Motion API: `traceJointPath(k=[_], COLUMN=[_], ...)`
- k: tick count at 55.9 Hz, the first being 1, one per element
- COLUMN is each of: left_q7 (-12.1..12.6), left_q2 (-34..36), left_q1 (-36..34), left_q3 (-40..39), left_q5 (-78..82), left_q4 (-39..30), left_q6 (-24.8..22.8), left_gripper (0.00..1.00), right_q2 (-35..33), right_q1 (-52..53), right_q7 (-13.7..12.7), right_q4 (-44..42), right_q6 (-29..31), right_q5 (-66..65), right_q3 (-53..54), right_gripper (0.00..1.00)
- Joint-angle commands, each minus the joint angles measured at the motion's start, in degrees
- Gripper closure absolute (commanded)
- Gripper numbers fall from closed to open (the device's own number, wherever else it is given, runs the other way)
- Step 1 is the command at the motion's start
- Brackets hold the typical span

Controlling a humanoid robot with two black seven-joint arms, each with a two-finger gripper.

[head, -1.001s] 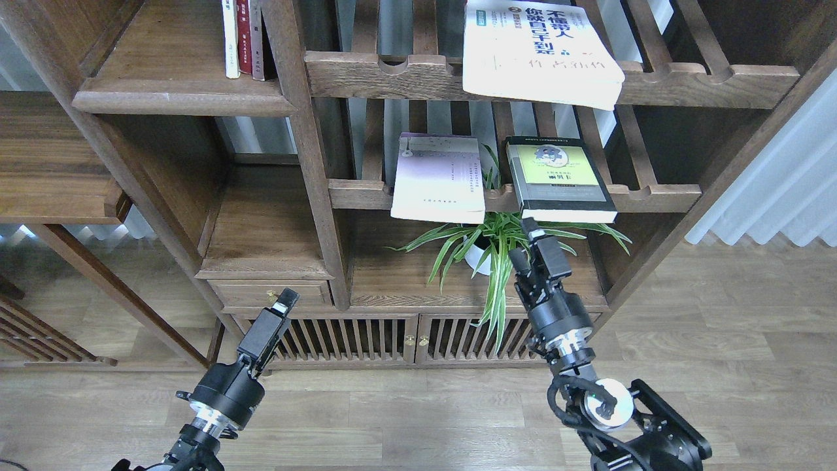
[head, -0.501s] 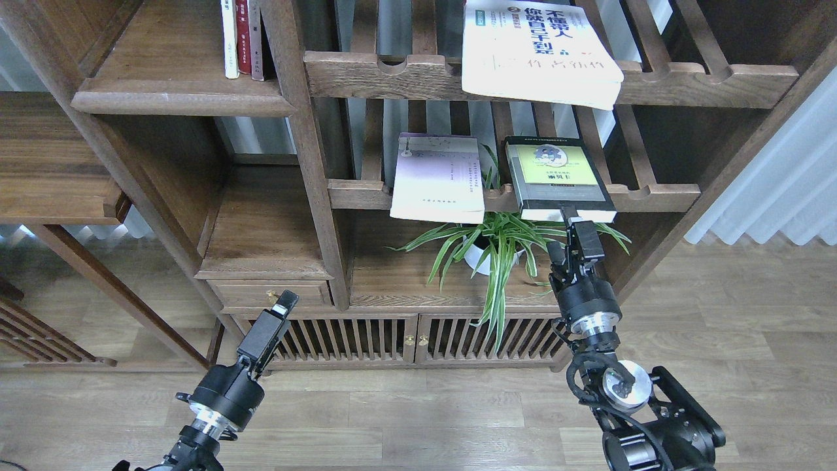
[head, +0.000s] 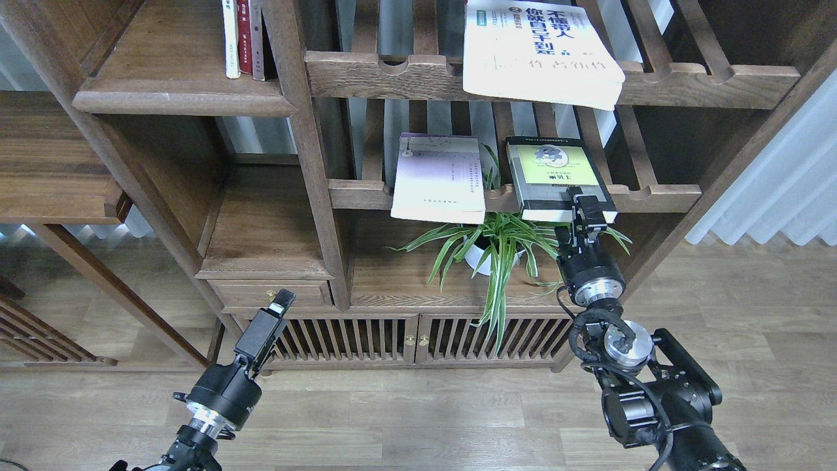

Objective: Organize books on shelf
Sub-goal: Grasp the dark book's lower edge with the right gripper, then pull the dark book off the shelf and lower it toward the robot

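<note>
Three books lie flat on the slatted racks. The large white book (head: 536, 52) with a blue title is on the upper rack and overhangs its front rail. The pale lavender-white book (head: 441, 176) and the black-edged yellow-green book (head: 556, 173) lie side by side on the lower rack. My right gripper (head: 575, 212) is at the yellow-green book's front edge. One finger (head: 584, 199) lies over the cover and the other is below the book, jaws apart. My left gripper (head: 282, 302) is low, in front of the small drawer, and holds nothing. The solid brown shelf (head: 176, 101) is at the upper left.
Thin white, red and dark spines (head: 243, 39) stand at the right end of the solid shelf. A potted spider plant (head: 497, 242) sits under the lower rack (head: 356, 193), just left of my right arm. Slatted cabinet doors (head: 418, 337) are below. A pale curtain (head: 785, 183) hangs at the right.
My right gripper has moved right and in toward the shelf, from in front of the yellow-green book beside the plant to the book's front edge. The left arm and the books have not moved.
</note>
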Motion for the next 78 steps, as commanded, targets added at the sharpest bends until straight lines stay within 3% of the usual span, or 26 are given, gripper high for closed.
traceJointPath(k=[1,7,16,22,24,42,49,50,54,63,78], left_q7=[0.0,0.0,-0.1,-0.1,0.0,-0.1,-0.1,-0.1,-0.1,-0.1,-0.1], left_q2=[0.0,0.0,0.0,0.0,0.0,0.0,0.0,0.0,0.0,0.0,0.0], left_q1=[0.2,0.2,0.5,0.5,0.6,1.2,1.4,1.4,1.4,1.4,1.9], left_q3=[0.0,0.0,-0.1,-0.1,-0.1,-0.1,-0.2,-0.2,-0.2,-0.3,-0.3], left_q5=[0.0,0.0,0.0,0.0,0.0,0.0,0.0,0.0,0.0,-0.1,-0.1], left_q4=[0.0,0.0,0.0,-0.1,-0.1,-0.1,0.0,0.0,0.0,0.2,0.5], left_q6=[0.0,0.0,0.0,0.0,0.0,0.0,0.0,0.0,0.0,0.0,0.0], left_gripper=[0.00,0.00,0.00,0.00,0.00,0.00,0.00,0.00,0.00,0.00,0.00], right_q2=[0.0,0.0,0.0,0.0,0.0,0.0,0.0,0.0,0.0,0.0,0.0], right_q1=[0.0,0.0,0.0,-0.1,-0.2,-0.8,-3.8,-6.4,-10.1,-16.9,-30.2], right_q7=[0.0,0.0,0.1,0.1,0.1,0.1,0.0,0.0,0.0,0.0,-0.8], right_q4=[0.1,0.1,0.2,0.2,0.2,3.2,9.7,14.9,20.4,28.3,39.5], right_q6=[-0.1,0.3,0.9,5.5,7.3,11.2,14.6,15.2,15.3,18.7,18.7], right_q5=[0.3,0.4,0.4,0.6,0.6,3.0,7.6,8.6,8.7,8.7,8.1], right_q3=[0.0,0.1,0.1,0.1,-0.1,-0.7,-1.2,-1.3,-1.4,-3.0,-7.6], right_gripper=[0.26,0.42,0.59,0.92,0.95,0.95,0.96,0.96,0.96,0.96,0.96])
